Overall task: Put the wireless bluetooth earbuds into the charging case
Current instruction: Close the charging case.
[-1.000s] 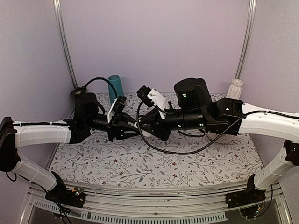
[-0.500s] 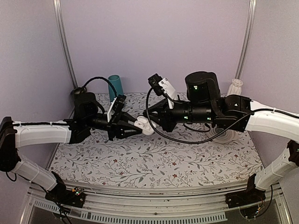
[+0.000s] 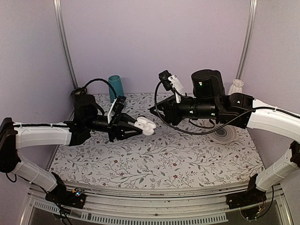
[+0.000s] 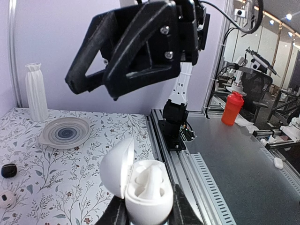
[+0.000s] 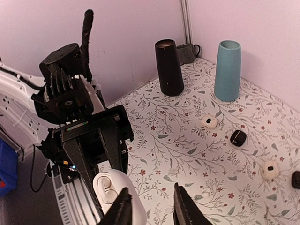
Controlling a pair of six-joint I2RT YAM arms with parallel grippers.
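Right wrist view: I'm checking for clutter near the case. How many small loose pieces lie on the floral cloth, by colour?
White round pieces: 3
Black lumps: 2
Total: 5

Open gap: charging case to right jaws

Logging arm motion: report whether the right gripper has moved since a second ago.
Yes. The right gripper has drawn back rightward, away from the charging case, toward the white vase.
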